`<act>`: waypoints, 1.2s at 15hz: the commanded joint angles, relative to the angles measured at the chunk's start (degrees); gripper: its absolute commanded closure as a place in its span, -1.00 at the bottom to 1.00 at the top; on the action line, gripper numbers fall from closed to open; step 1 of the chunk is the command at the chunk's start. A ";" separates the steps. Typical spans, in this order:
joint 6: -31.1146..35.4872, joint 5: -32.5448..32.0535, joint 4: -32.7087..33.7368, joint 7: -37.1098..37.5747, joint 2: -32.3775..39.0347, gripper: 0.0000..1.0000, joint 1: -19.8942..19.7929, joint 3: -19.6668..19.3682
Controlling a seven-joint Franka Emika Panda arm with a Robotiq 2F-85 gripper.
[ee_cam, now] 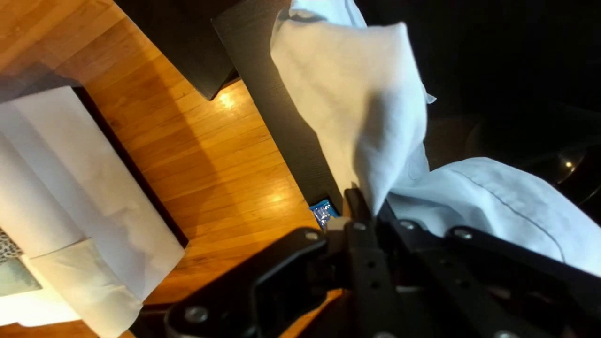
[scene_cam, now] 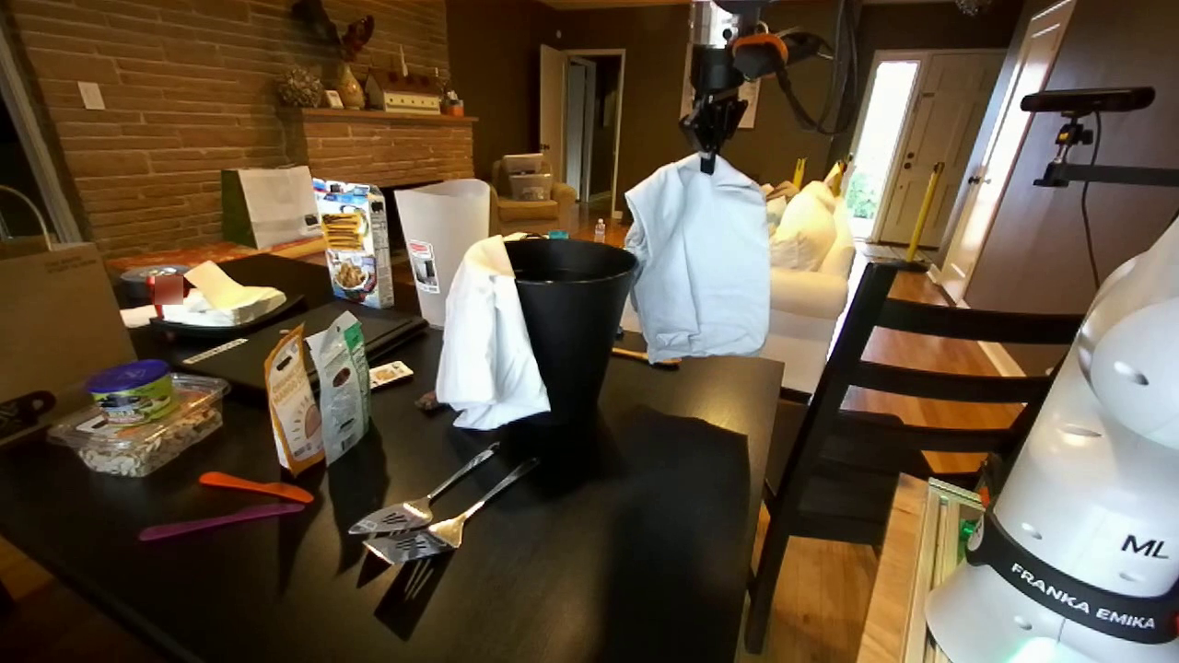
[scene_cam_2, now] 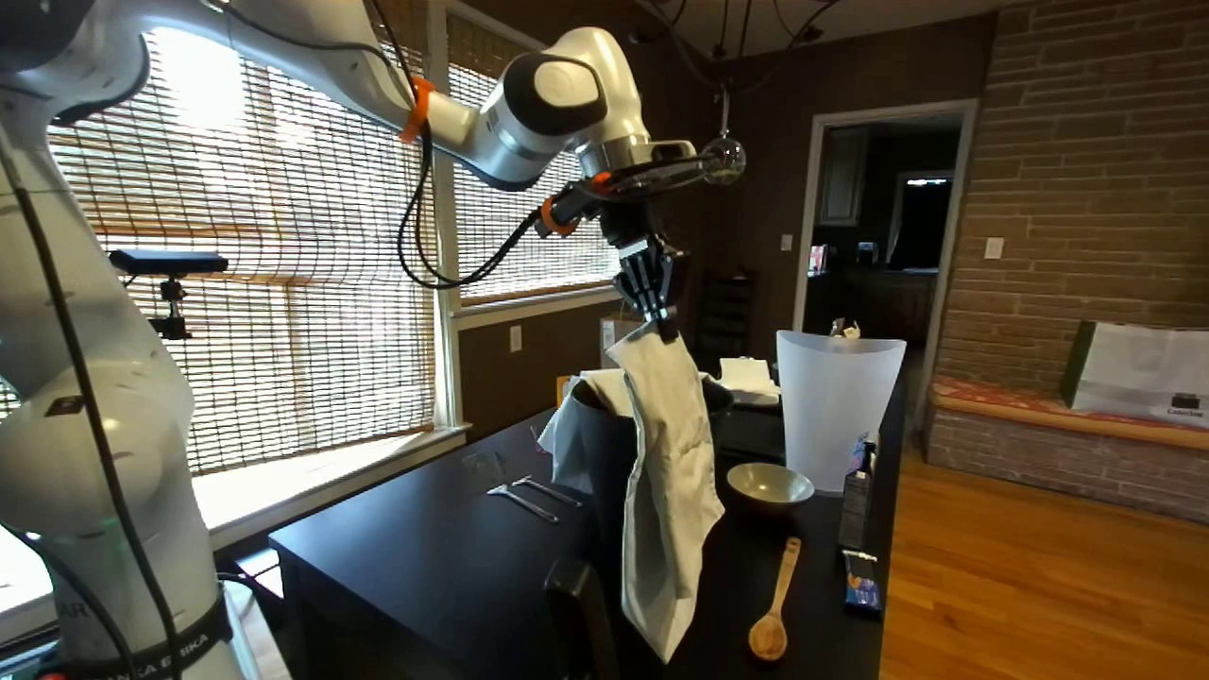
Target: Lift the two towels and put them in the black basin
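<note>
A white towel hangs from my gripper, which is shut on its top edge. It hangs beside the black basin, its lower edge below the rim. In an exterior view the held towel hangs in front of the basin and hides part of it. The smaller-looking second towel is draped over the basin's rim, its outer part hanging down the outside. In the wrist view the towel is pinched between the fingertips. The basin's inside is mostly hidden.
A white pitcher-like container and a bowl stand near the basin. A wooden spoon, metal spatulas and snack pouches are on the table. A black chair stands at the table's edge.
</note>
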 commanded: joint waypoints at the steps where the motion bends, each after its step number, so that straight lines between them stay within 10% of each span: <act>1: -2.53 -3.30 4.06 7.60 0.66 0.98 -0.43 2.58; 10: -3.90 -13.08 8.51 30.29 4.63 0.98 0.65 9.00; 18: 1.17 -6.90 11.19 28.70 11.01 0.98 5.93 9.69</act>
